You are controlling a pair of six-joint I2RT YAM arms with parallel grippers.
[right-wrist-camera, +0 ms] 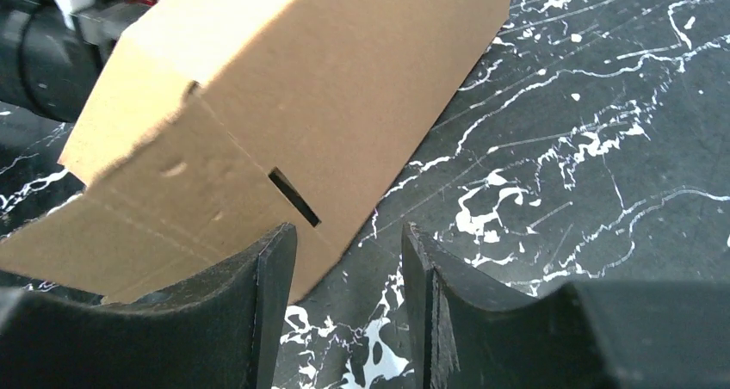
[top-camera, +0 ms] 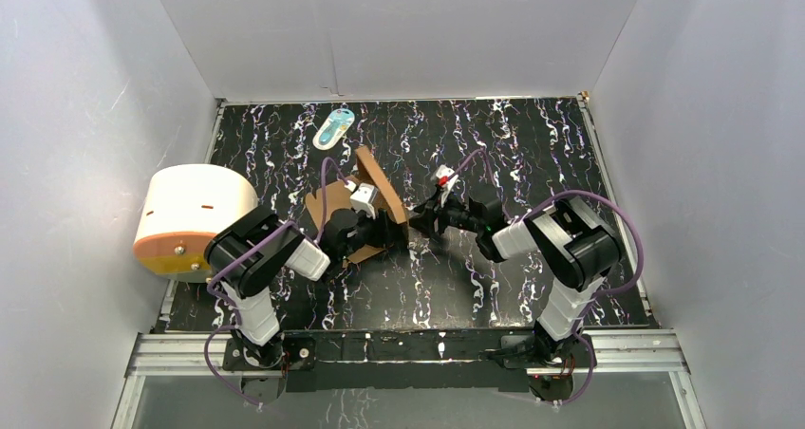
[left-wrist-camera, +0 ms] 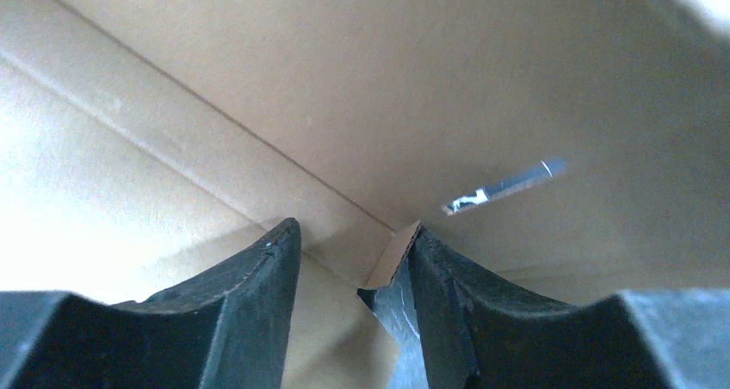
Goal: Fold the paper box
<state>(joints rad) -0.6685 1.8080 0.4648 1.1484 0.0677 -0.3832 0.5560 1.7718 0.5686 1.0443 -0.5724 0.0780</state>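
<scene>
Mid-fold, my left pincer sat released astride a paper box wall, right pincer released alongside; next I judged: clamp, crease

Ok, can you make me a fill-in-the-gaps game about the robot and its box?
The box is ____ in colour.
The table is black with ____ streaks.
The big round tub stands to the ____ of the box.
The right gripper has ____ between its fingers.
Missing words: brown, white, left, nothing.
</scene>
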